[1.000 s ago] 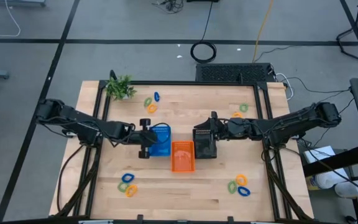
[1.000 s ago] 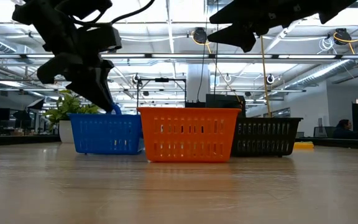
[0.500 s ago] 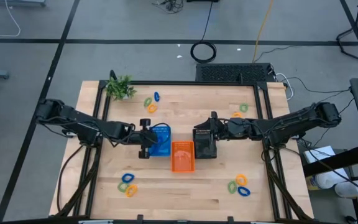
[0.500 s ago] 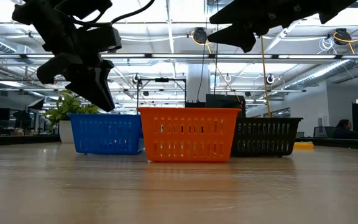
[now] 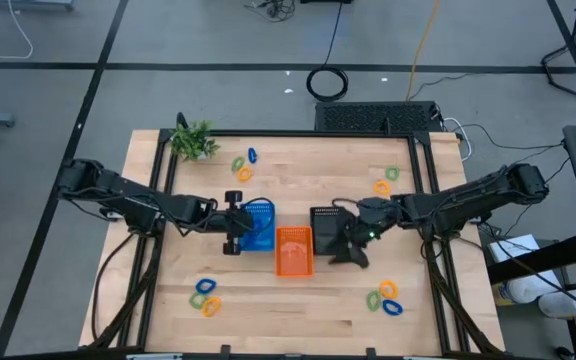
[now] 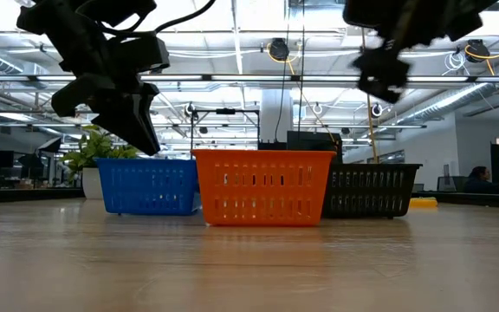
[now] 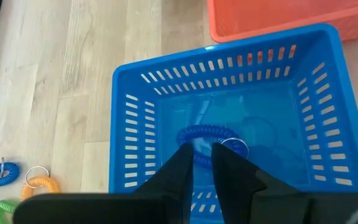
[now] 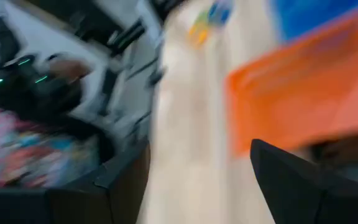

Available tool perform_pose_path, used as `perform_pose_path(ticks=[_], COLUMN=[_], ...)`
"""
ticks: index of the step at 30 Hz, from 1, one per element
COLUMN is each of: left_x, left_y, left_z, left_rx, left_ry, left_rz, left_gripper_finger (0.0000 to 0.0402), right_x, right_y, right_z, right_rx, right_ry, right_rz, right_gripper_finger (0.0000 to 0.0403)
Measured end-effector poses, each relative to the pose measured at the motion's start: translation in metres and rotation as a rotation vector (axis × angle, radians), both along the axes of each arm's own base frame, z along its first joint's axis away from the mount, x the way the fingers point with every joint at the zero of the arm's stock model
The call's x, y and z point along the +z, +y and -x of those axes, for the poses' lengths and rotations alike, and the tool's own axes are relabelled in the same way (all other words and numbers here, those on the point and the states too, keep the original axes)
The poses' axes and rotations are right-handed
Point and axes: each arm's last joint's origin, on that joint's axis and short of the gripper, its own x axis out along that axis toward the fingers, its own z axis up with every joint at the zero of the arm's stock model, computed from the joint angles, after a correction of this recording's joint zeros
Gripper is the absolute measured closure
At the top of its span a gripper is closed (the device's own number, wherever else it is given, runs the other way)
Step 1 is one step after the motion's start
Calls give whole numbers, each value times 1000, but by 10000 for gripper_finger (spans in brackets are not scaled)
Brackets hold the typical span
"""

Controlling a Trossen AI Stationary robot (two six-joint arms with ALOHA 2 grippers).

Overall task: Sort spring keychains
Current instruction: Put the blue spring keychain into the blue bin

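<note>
Blue, orange and green coiled plastic loops are what we count as the spring keychains, each a tight little spiral far smaller than a basket. We see one blue keychain (image 7: 205,138) lying on the floor of the blue basket (image 5: 258,224), a small metal ring beside it. Loose clusters sit elsewhere on the bench (image 5: 298,295): three near the far left by the plant sprig (image 5: 194,140), two near the far right edge (image 5: 387,179), three near the near left corner (image 5: 205,295), and three near the near right corner (image 5: 385,297).

We find the left end effector (image 7: 201,163) poised over the blue basket, fingers nearly together and holding nothing. The right end effector (image 5: 356,243) hangs beside the black basket (image 5: 328,232), toward the near edge, its fingers spread wide and empty.

Pale wood planks make up the bench top, framed by dark rails. The orange basket (image 5: 293,251) stands between the blue and black ones, mid-bench. Beyond, we see a grey floor with a coiled cable, and in the low view a bright hall with ceiling lights and a person seated far off at the right.
</note>
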Motion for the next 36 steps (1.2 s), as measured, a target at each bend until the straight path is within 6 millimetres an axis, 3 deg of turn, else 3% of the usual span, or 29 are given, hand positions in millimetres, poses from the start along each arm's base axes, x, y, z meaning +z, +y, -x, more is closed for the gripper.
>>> perform_pose_path(ticks=[4,10,13,19,23,27,31,36], left_x=[0,0,0,0,0,1,2,6], left_y=[0,0,0,0,0,0,-1,-1], left_z=[0,0,0,0,-1,-1,-3,-8], left_rx=[0,1,0,0,0,0,0,0], left_ry=[-1,-2,-3,-6,-7,-14,-44,-103], left_rz=[0,1,0,1,1,2,7,17], left_gripper_finger=[337,337,337,337,336,336,336,337], right_x=[8,57,62,54,53,35,10,-26], right_y=[30,80,103,137,162,182,186,179], right_z=[5,20,31,36,35,36,41,57], right_rx=[97,188,171,-30,-82,-79,-129,-165], right_ry=[4,-607,-655,-132,192,463,674,918], right_rz=[-153,-171,-76,81,39,36,69,191], right_gripper_finger=[140,140,142,167,185,200,210,215])
